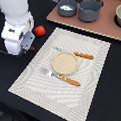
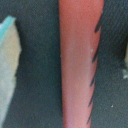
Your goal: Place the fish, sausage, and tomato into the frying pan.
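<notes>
Arm low at the exterior view's left, beside the tomato point(image 1: 40, 30); sausage point(image 2: 77, 65) fills the wrist view. Jaw state: wide open. Centre on it, grip mid-length, then carry to the far frying pan point(image 1: 67, 7).

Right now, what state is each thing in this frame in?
gripper: low beside the placemat, jaws wide open.
sausage: close under the wrist camera, not in the pan.
tomato: on the table, outside the pan.
frying pan: upright, something pale inside.
pot: upright.
plate: upright, empty.
</notes>
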### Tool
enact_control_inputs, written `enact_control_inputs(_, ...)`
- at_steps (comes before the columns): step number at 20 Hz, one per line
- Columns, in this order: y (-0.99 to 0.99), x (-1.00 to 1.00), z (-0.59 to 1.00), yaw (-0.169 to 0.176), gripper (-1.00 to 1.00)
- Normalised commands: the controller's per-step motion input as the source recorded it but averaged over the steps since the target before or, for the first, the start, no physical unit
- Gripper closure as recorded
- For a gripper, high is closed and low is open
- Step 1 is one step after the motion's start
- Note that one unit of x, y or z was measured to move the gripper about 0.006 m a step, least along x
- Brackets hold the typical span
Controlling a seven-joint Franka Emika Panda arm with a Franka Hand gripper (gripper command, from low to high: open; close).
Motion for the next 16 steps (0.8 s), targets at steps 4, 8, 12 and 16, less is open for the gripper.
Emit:
enact_control_inputs(4, 0.02, -0.08, 0.00, 0.037, 1.00)
enact_control_inputs(8, 0.05, -0.01, 0.02, 0.030, 1.00)
enact_control_inputs(12, 0.41, 0.34, 0.97, 0.002, 1.00)
enact_control_inputs(16, 0.61, 0.63, 1.00, 0.000, 1.00)
